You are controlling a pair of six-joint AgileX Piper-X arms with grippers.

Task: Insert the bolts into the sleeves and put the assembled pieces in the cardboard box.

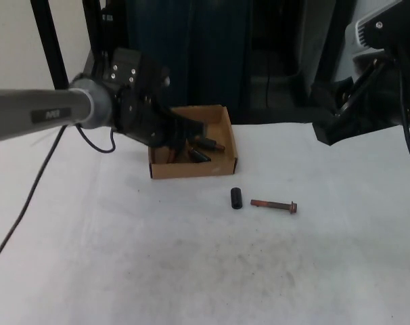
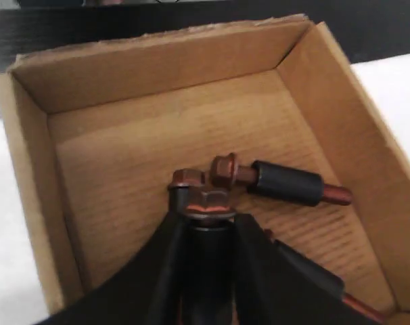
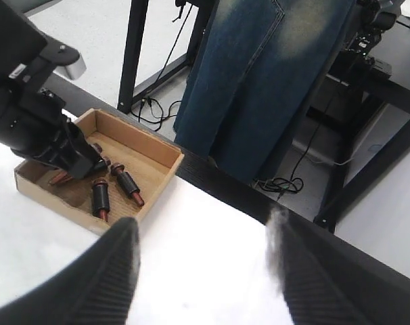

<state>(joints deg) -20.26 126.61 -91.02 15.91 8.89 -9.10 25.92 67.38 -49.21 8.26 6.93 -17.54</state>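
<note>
Far-centre on white tabletop [image 1: 124, 271]: cardboard box [image 1: 191, 168], top open. Extending in from the left: L arm [image 1: 42, 112], w/ L pincer [image 1: 174, 139] low inside the box.

L wrist view: L pincer [image 2: 206, 227] pinching held piece [image 2: 206, 203], i.e. a bolt already in its sleeve. Copper-coloured hex head just fwd of the fingertips, dark sleeve betw. the two black fingers [image 2: 164, 271]. Head close over box floor; contact w/ floor not discernible. Touching or just behind the held head: second bolt head [image 2: 187, 179], shank hidden, prob. part of another assembled piece. Right of that, flat on box floor: lying piece [image 2: 283, 183], black sleeve mid-shank, bolt tip poking out toward the side wall. Far wall of box [image 2: 164, 64] plain brown card.

Near of box and a little right, on bare tabletop: loose sleeve [image 1: 236, 198], black, and loose bolt [image 1: 274, 204], lying w/ head to the right. Sleeve left of bolt, close but apart, not yet joined.

Far right, raised above tabletop: R arm [image 1: 357, 101]. R wrist view: R pincer [image 3: 203, 227] spread wide, ribbed fingers [image 3: 117, 271] well apart; beyond it the box [image 3: 137, 139] w/ L pincer [image 3: 88, 161] inside.
</note>
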